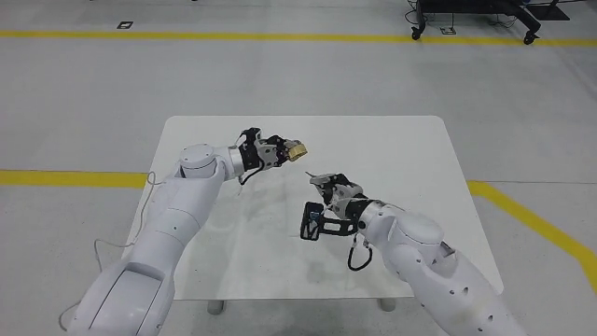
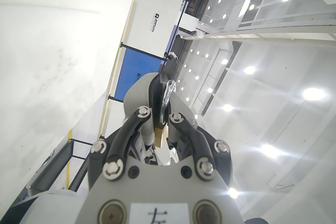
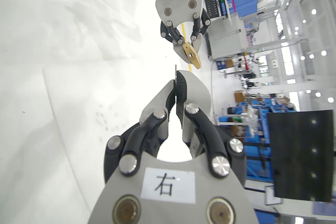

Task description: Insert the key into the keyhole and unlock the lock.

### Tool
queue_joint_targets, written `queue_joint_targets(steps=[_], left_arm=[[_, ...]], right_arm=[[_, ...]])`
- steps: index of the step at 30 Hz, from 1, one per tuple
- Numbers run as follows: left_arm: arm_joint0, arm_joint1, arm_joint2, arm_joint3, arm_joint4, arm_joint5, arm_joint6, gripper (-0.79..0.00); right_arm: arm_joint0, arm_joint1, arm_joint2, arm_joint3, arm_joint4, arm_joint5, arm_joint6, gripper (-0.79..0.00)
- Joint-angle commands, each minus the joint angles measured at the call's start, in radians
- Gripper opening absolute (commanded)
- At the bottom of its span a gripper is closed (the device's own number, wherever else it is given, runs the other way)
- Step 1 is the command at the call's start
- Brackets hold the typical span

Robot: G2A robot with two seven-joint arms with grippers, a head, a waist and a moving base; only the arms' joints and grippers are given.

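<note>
The brass lock [image 3: 193, 55] sits above the white surface [image 1: 401, 149], clamped in the closed left gripper [image 1: 285, 150], and near the lock the right gripper [image 3: 176, 84] is closed on the thin key [image 3: 175, 74], whose tip stays apart from the lock.

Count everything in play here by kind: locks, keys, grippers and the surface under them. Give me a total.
padlock: 1, brass, held by the left gripper
key: 1, seen edge-on at the tips of the right gripper
grippers: 2, both shut on what they hold
table: 1, white
Total: 5
</note>
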Motion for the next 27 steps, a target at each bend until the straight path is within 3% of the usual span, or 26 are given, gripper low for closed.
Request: queue_joint_targets(steps=[1,10,19,23,27], left_arm=[[0.003,0.001,0.004,-0.009,0.015,0.014,0.014,-0.785],[0.01,0.005,0.008,-0.04,0.046,0.016,0.046,-0.785],[0.02,0.008,-0.012,-0.063,0.014,-0.031,0.04,-0.785],[0.022,0.008,-0.014,-0.071,0.009,-0.057,0.033,-0.785],[0.03,0.011,-0.02,-0.091,0.012,-0.122,0.01,-0.785]], right_arm=[[0.01,-0.001,-0.023,-0.003,-0.086,0.001,0.017,-0.785],[0.068,-0.021,-0.185,0.0,-0.486,-0.026,0.194,-0.785],[0.106,-0.062,-0.303,0.061,-0.665,0.002,0.301,-0.785],[0.131,-0.082,-0.382,0.127,-0.852,-0.023,0.372,-0.785],[0.154,-0.104,-0.42,0.158,-0.857,0.003,0.4,-0.785]])
